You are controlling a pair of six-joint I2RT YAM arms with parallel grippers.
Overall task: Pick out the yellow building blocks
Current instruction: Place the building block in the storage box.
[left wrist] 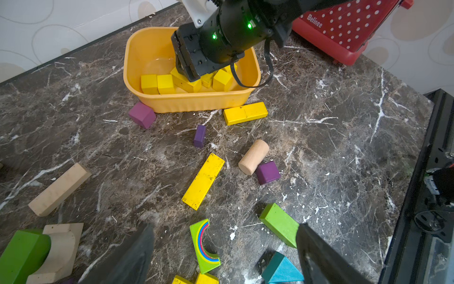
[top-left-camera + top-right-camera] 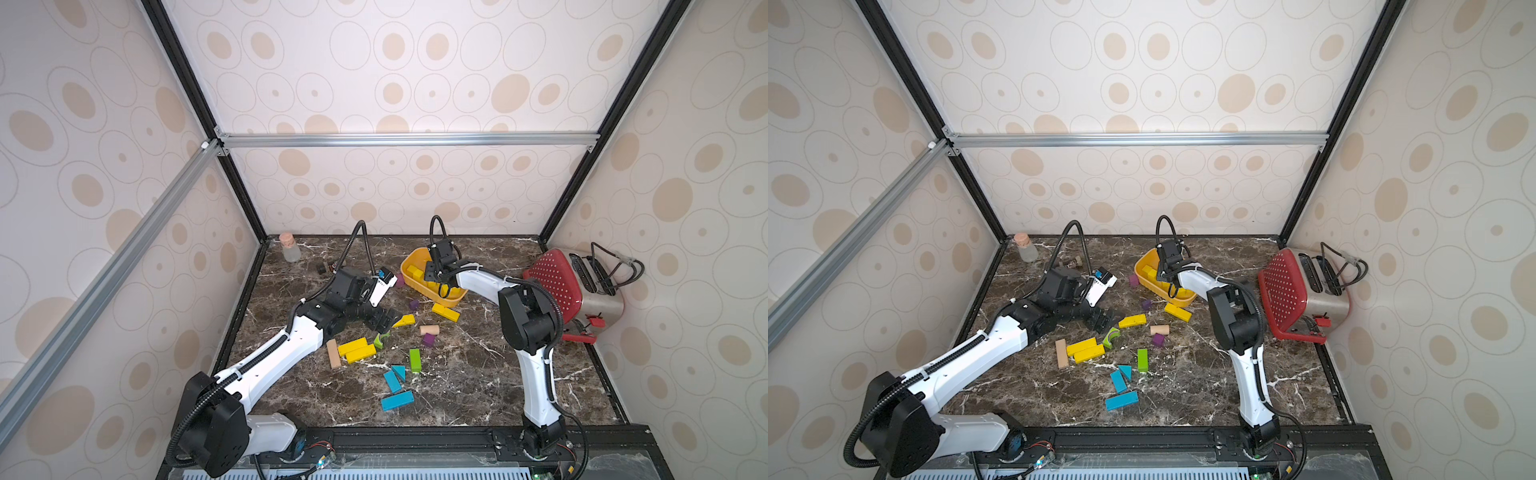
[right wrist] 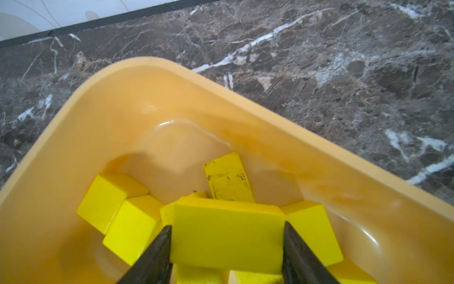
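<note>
My right claw (image 3: pixel 228 225) gripped a yellow block (image 3: pixel 227 243) inside the tub (image 3: pixel 122 98) near the worktop's (image 1: pixel 344 147) far edge. Dropped on that pile (image 3: pixel 132 228), it might have tumbled out. My left claw (image 1: pixel 224 226) hung open beside a loose yellow bar (image 1: pixel 203 180).

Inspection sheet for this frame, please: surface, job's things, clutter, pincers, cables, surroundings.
Surface: dark marble tabletop, blocks scattered.
Job's things: yellow building blocks, several in the orange-yellow tub; four bars on the table.
Clutter: purple, green, blue and plain wooden blocks; corked bottle; toaster.
Pincers: left pincer open over the table; right pincer shut on a yellow block inside the tub.
Cables: arm conduits looped above wrists; toaster cord bundled.
Surroundings: patterned walls, aluminium frame.
</note>
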